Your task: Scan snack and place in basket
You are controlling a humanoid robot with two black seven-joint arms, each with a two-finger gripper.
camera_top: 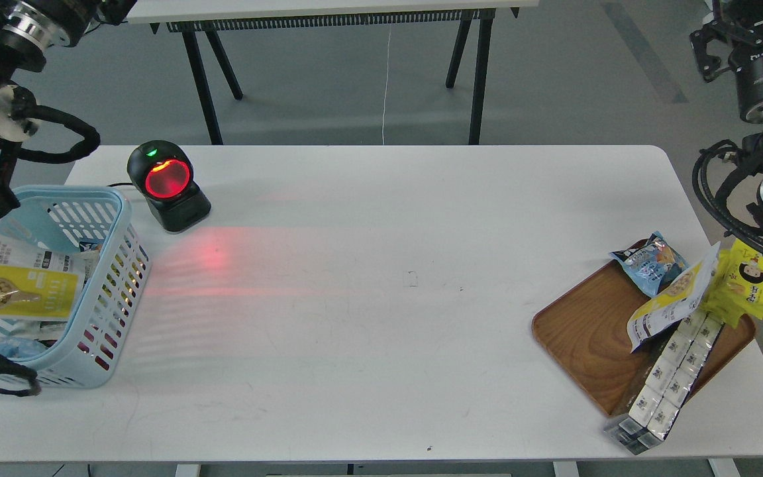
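Note:
The snack (20,289), a small pouch with a yellow half picturing beige balls and a white half with black text, lies flat inside the light blue basket (123,218) at the table's left edge. Nothing holds it. My left arm rises at the upper left behind the basket. Its gripper (113,8) is cut off by the top edge, well above and apart from the pouch. My right gripper (739,13) is raised at the upper right, beyond the table's right edge, with its fingertips out of the picture.
A black scanner (168,185) glows red at the back left and throws red light on the table. A brown wooden tray (587,331) at the right holds a blue packet (650,262), a long yellow-white pouch (673,298), a yellow packet (746,281) and a strip of white boxes (666,377).

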